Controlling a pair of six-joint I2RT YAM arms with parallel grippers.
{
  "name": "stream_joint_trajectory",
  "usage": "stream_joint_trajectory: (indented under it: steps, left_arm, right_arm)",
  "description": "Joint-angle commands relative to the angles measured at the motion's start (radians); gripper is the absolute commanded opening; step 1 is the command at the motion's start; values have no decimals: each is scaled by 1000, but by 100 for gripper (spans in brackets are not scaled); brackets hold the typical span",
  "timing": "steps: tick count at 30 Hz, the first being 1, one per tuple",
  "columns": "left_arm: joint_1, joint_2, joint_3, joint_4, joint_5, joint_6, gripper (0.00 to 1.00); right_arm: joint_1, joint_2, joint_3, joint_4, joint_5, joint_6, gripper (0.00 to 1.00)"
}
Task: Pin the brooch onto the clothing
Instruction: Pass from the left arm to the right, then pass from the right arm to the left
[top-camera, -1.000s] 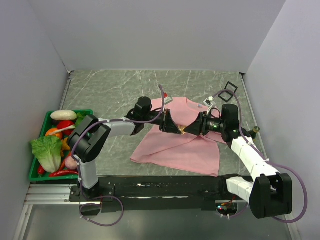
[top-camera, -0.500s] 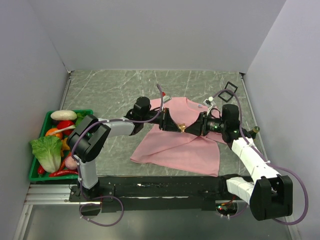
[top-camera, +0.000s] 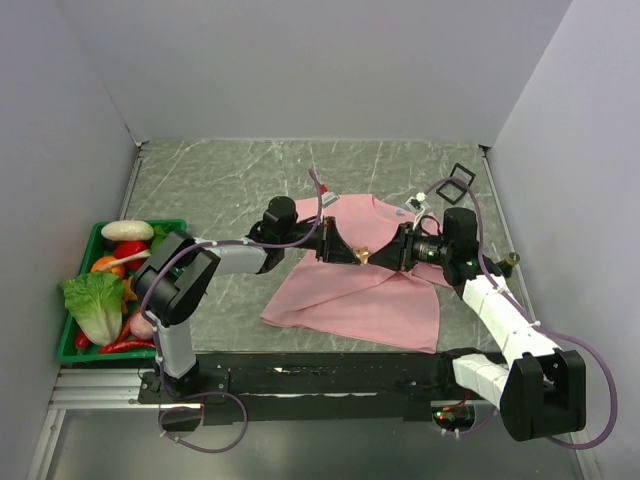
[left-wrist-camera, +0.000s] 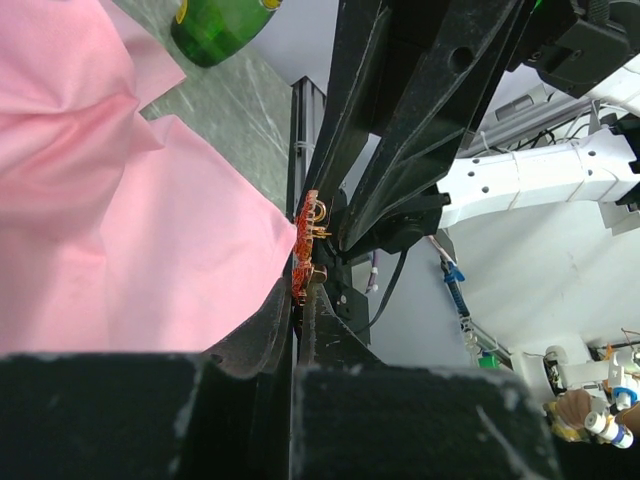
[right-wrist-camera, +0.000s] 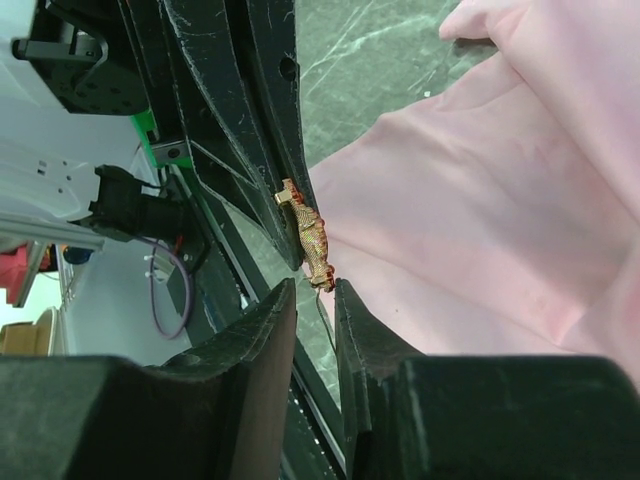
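Observation:
The pink T-shirt (top-camera: 370, 295) lies flat on the table, neck label at the far side. My left gripper (top-camera: 354, 253) hovers over its middle, shut on the tiny orange-red brooch (top-camera: 363, 255). In the left wrist view the brooch (left-wrist-camera: 305, 238) sticks out past the closed left gripper (left-wrist-camera: 300, 290), above the shirt (left-wrist-camera: 120, 230). My right gripper (top-camera: 379, 257) faces it tip to tip. In the right wrist view the right gripper (right-wrist-camera: 315, 290) is open by a narrow gap, and the brooch's (right-wrist-camera: 311, 238) lower end sits at that gap above the shirt (right-wrist-camera: 500, 200).
A green basket (top-camera: 66, 345) of vegetables stands at the left table edge. A black square frame (top-camera: 461, 180) lies beyond the shirt's far right corner. A green bottle sits by the right wall.
My left arm has hardly moved, keeping the brooch in about the same place. My right gripper has stayed close at the brooch's tip.

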Motion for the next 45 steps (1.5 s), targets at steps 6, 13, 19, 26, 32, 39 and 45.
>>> stream_joint_trajectory:
  steps: [6, 13, 19, 26, 32, 39, 45]
  left_arm:
    - [0, -38, -9, 132, -5, -47, 1]
    - [-6, -25, -3, 168, 11, -59, 20]
    - [-17, -5, 8, 203, 23, -84, 46]
    - [-32, 31, 37, 212, 43, -96, 58]
    - [-37, 56, 37, 258, 29, -127, 59]
    - [-37, 84, 32, 347, 21, -185, 48]
    - [-37, 99, 29, 384, 9, -214, 34]
  right_arm:
    - [19, 9, 24, 56, -16, 11, 15]
    - [20, 7, 27, 26, -5, -12, 0]
    - [20, 4, 29, 27, -14, -16, 0]
    - [20, -2, 39, 9, -18, -29, 0]
    - [22, -10, 38, 9, -22, -29, 0]
    - [20, -10, 42, -2, -25, -38, 0]
    - [22, -11, 38, -5, -28, -42, 0]
